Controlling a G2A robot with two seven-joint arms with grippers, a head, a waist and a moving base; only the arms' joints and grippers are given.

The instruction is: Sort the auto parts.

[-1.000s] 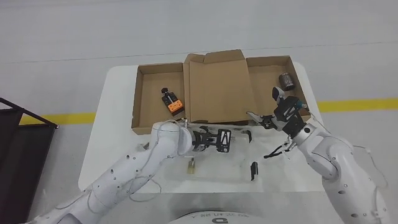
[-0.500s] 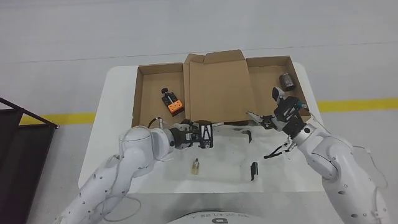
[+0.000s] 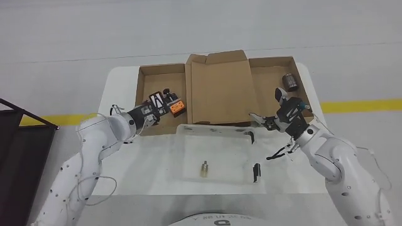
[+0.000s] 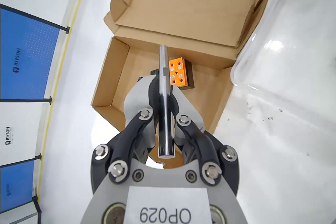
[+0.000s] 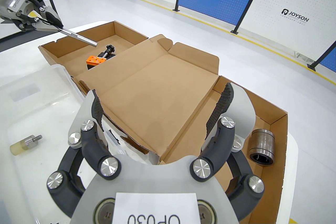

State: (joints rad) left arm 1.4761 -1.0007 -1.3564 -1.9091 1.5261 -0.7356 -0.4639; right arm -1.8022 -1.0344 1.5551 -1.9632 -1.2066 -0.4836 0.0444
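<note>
My left gripper is shut on a thin metal rod, held above the left compartment of the cardboard box. Under the rod's tip lies an orange block beside a black knobbed part. My right gripper stands open and empty at the front edge of the right compartment, which holds a metal bearing cylinder.
A clear plastic tray in front of the box holds a small bolt with a cream cap. A black clip sits at the tray's right side. The box's middle flap lies flat.
My left arm has swung left from above the tray, carrying the rod to over the left compartment. The right arm has stayed still.
</note>
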